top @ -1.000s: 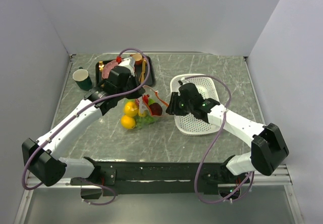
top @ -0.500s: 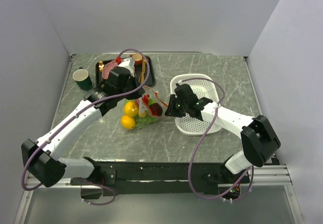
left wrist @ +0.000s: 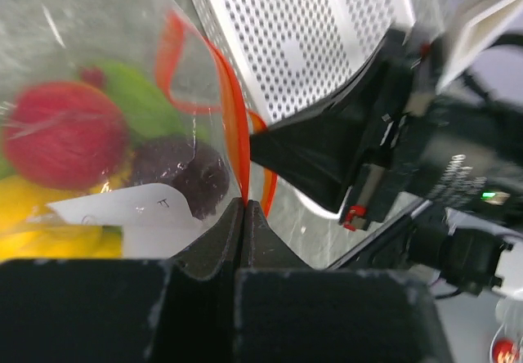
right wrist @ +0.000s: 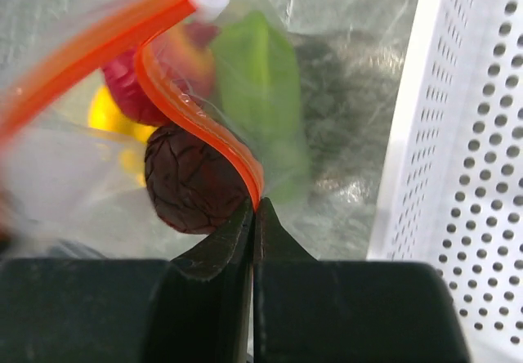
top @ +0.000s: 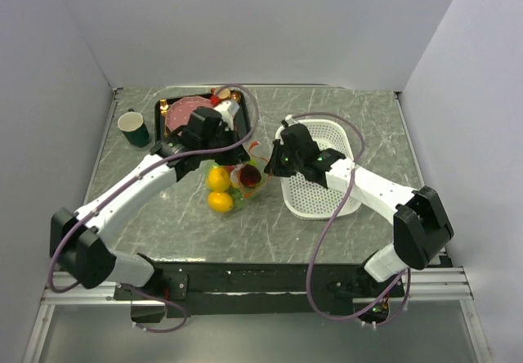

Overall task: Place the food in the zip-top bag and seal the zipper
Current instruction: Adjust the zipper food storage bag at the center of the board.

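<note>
The clear zip-top bag [top: 233, 187] lies mid-table with the food inside: two yellow lemons [top: 218, 178], a dark purple piece [right wrist: 192, 179], a green piece [right wrist: 261, 85] and a red piece [left wrist: 61, 134]. My left gripper [left wrist: 243, 203] is shut on the orange-red zipper [left wrist: 233, 118] at the bag's mouth. From the right, my right gripper [right wrist: 253, 205] is pinched shut on the same zipper [right wrist: 196, 122], just beside the purple piece. In the top view both grippers meet over the bag's mouth, left gripper [top: 237, 159] and right gripper [top: 267, 167] close together. The mouth bows open between them.
A white perforated basket [top: 327, 187] lies right of the bag, under the right arm. A black tray with a pink plate [top: 181, 109] and gold cutlery stands at the back left. A dark green cup [top: 134, 127] stands at the far left.
The right gripper moved slightly toward the back beside the bag's mouth and closed on the zipper. The left gripper, still shut, shifted right and carried the bag's mouth with it.
</note>
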